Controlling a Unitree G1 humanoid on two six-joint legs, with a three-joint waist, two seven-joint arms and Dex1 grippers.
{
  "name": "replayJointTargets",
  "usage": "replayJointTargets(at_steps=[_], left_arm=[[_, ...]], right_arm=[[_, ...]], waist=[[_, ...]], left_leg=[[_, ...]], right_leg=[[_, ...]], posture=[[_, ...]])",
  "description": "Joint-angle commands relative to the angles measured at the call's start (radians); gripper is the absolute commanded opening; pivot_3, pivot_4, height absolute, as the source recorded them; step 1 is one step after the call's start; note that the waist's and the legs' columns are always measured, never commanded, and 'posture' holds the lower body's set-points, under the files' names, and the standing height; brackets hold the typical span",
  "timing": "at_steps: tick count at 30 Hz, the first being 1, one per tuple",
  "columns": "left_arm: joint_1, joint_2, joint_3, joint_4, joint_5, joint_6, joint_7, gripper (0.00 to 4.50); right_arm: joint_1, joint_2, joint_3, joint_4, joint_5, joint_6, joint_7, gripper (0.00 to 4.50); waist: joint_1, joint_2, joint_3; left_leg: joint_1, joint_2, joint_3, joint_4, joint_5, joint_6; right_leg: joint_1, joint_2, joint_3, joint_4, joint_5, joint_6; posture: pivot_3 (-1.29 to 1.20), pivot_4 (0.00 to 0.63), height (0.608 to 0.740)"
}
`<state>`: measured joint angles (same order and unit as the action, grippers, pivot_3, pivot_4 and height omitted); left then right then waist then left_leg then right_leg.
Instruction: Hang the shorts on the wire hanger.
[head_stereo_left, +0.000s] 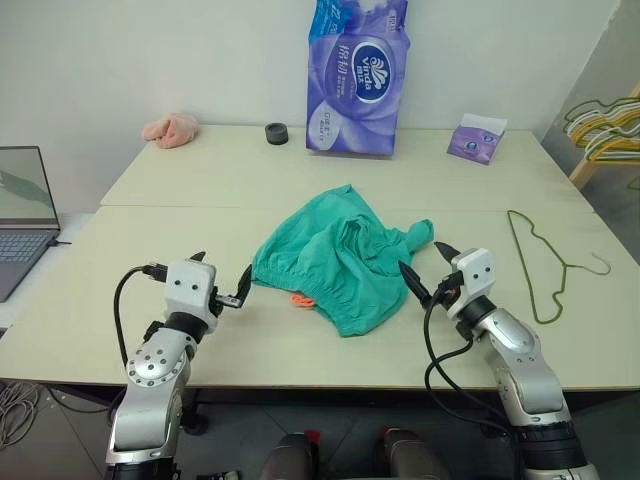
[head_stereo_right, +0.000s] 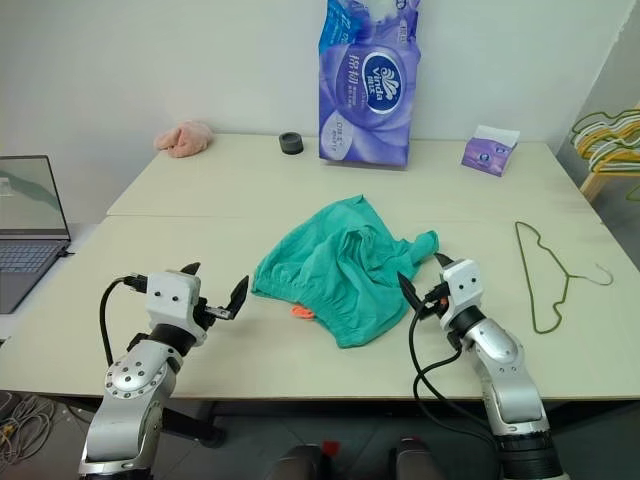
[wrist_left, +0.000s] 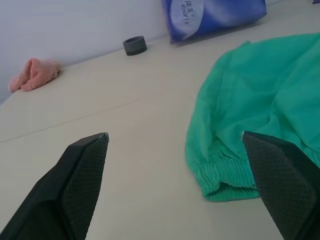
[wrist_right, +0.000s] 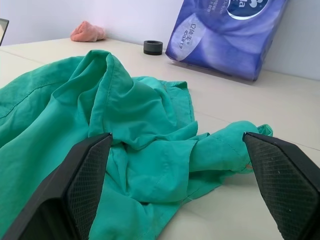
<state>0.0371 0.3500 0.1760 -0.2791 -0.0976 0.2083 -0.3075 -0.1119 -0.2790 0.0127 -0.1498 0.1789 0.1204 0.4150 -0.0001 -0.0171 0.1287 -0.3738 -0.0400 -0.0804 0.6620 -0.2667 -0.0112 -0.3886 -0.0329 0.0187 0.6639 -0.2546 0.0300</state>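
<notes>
At the near edge of the table, both arms are held out low and level, one on each side of the shorts. The left gripper has its two black fingers spread wide with nothing between them, stopped just short of the gathered waistband end. The right gripper is spread just as wide and equally empty, its fingers close beside the crumpled leg of the cloth on the other side. Between them the teal shorts lie in a loose heap at the middle of the tabletop, a small orange tag poking out at the near hem. They look light, limp and floppy (nothing that will keep a shape once lifted), so I would judge the thick elastic waistband the best place to pinch, since thin single layers could slip or bunch. Further to the right, well apart from the cloth, the wire hanger lies flat, its hook toward the table's right edge. At the back stand a purple tissue pack and a pink cloth lump.
</notes>
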Motion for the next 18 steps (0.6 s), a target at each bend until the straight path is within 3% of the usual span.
replayJointTargets(at_steps=[1, 18], left_arm=[[-0.006, 0.016, -0.016, -0.051, -0.006, -0.039, -0.028, 4.50], [-0.005, 0.020, -0.021, -0.077, -0.068, -0.037, -0.097, 4.50]], right_arm=[[-0.002, -0.009, -0.020, -0.027, 0.004, -0.015, 0.001, 4.44], [-0.017, -0.071, 0.026, -0.043, 0.002, -0.061, 0.116, 4.44]], waist=[[0.000, 0.000, 0.000], [-0.002, 0.000, 0.000]], left_leg=[[0.000, 0.000, 0.000, 0.000, 0.000, 0.000], [0.000, 0.000, 0.000, 0.000, 0.000, 0.000]], right_leg=[[0.000, 0.000, 0.000, 0.000, 0.000, 0.000], [0.000, 0.000, 0.000, 0.000, -0.001, 0.001]], posture=[[0.02, 0.072, 0.740], [0.00, 0.077, 0.740]])
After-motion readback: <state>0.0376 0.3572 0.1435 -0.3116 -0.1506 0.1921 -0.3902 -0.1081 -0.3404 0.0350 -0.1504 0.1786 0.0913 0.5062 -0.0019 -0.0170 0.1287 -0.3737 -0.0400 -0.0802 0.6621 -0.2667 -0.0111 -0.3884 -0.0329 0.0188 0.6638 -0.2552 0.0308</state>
